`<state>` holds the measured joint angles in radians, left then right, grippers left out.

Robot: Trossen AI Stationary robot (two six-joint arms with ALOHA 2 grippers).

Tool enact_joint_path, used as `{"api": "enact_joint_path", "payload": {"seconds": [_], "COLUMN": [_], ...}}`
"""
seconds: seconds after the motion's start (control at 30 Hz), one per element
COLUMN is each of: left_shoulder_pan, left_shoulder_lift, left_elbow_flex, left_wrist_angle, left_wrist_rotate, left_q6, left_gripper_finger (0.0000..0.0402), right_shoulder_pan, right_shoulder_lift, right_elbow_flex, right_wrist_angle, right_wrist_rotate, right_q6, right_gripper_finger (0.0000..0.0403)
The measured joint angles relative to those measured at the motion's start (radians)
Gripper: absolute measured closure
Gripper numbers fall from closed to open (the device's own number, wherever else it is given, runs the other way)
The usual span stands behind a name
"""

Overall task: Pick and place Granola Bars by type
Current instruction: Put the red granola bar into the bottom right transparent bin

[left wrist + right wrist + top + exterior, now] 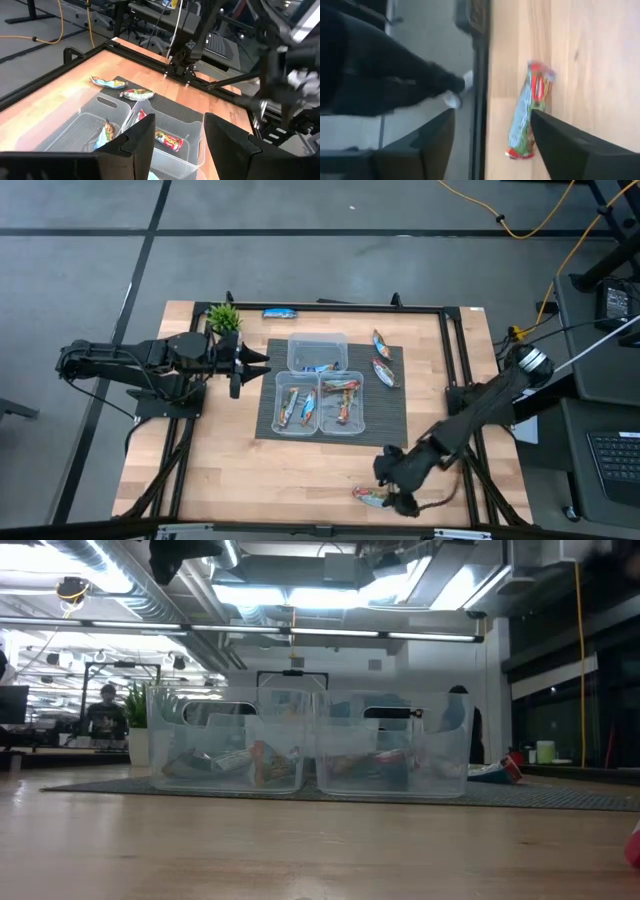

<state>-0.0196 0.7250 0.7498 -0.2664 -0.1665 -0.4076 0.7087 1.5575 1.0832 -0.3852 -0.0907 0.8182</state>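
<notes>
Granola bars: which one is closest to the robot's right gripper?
The teal-and-red granola bar lying alone on bare wood at the table's near edge, right beside the open right gripper. The others lie far off.

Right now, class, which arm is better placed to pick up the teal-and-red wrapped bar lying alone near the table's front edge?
Right. The right gripper hovers by that teal-and-red wrapped bar, jaws open; the left gripper waits beside the clear plastic tubs.

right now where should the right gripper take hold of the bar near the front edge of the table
Probably across the middle of the bar, from straight above. It lies flat on the bare wood with its long axis roughly along the table edge, so the narrow width suits the open fingers better than the crimped ends. The right gripper already hangs beside it, and the wrist view shows the bar between its fingers.
</notes>
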Motion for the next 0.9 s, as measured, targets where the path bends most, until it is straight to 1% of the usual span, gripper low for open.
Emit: {"api": "enact_joint_path", "payload": {"seconds": [0.07,0.17,0.23,0.3,0.43,0.57,0.7,0.8,0.9], "left_shoulder_pan": [0.000,0.000,0.000,0.000,0.000,0.000,0.000,0.000,0.000], "left_shoulder_lift": [0.000,0.000,0.000,0.000,0.000,0.000,0.000,0.000,0.000], "left_elbow_flex": [0.000,0.000,0.000,0.000,0.000,0.000,0.000,0.000,0.000], "left_wrist_angle": [0.000,0.000,0.000,0.000,-0.003,-0.007,-0.007,-0.007,-0.007], "left_wrist_rotate": [0.000,-0.008,-0.022,-0.023,-0.023,-0.023,-0.023,-0.023,-0.024], "left_q6": [-0.009,-0.040,-0.052,-0.052,-0.072,-0.083,-0.099,-0.092,-0.079], "left_gripper_finger": [0.0238,0.0238,0.0238,0.0238,0.0238,0.0238,0.0238,0.0238,0.0238], "right_shoulder_pan": [0.000,0.000,0.000,0.000,0.000,-0.001,0.000,0.002,-0.001], "right_shoulder_lift": [0.058,0.143,0.191,0.237,0.310,0.350,0.364,0.365,0.366], "right_elbow_flex": [0.000,0.000,0.000,0.000,0.001,0.006,0.009,0.009,0.009], "right_wrist_angle": [0.000,0.043,0.051,0.049,0.038,0.040,0.021,0.000,0.000], "right_wrist_rotate": [-0.025,-0.094,-0.107,-0.109,-0.066,-0.026,0.000,0.041,0.042], "right_q6": [0.030,0.070,0.121,0.171,0.238,0.316,0.358,0.358,0.355], "right_gripper_finger": [0.0112,0.0078,0.0063,0.0056,0.0058,0.0065,0.0072,0.0079,0.0090]}}
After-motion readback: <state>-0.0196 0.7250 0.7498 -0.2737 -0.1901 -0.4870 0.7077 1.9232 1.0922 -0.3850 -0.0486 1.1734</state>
